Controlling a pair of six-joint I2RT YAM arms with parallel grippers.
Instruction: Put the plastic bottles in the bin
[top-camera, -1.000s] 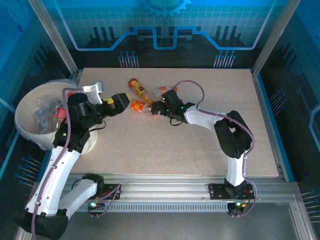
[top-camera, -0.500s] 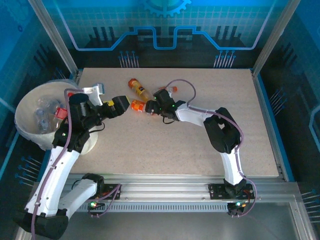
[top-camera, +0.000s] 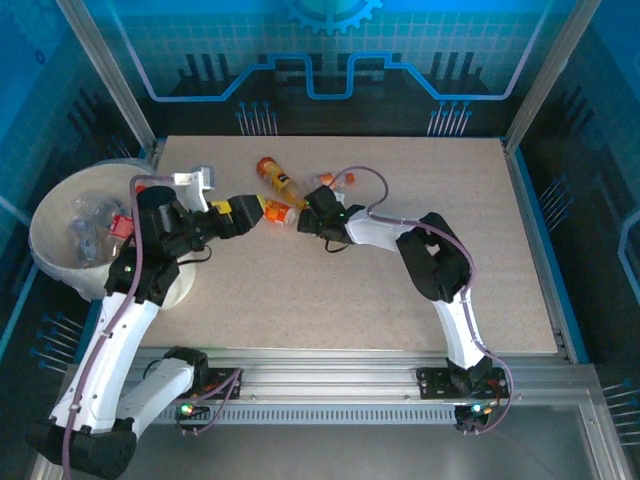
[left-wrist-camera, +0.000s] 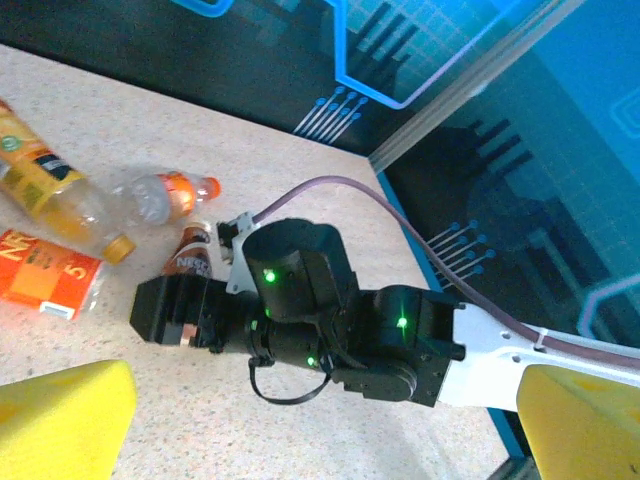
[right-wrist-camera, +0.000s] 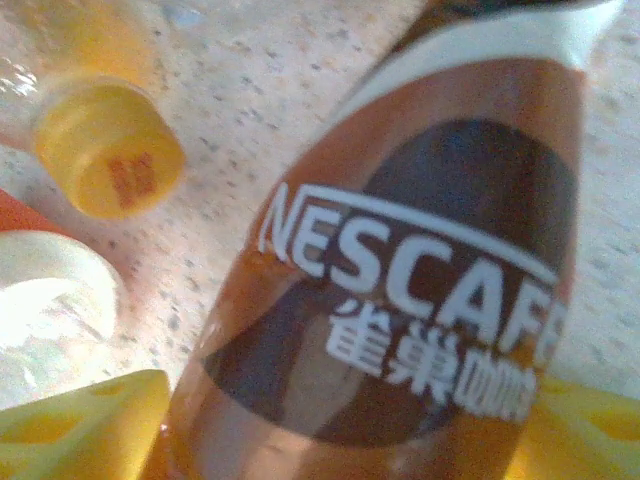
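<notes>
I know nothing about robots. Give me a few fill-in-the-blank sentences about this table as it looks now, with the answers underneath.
1. The brown-labelled plastic bottle between the right gripper's yellow fingers carries the brand name ____.
2. The large round cream-white bin stands on the ____ arm's side of the table.
3. The left gripper's jaws are ____, with nothing held between them.

Missing words: Nescafe; left; open.
</notes>
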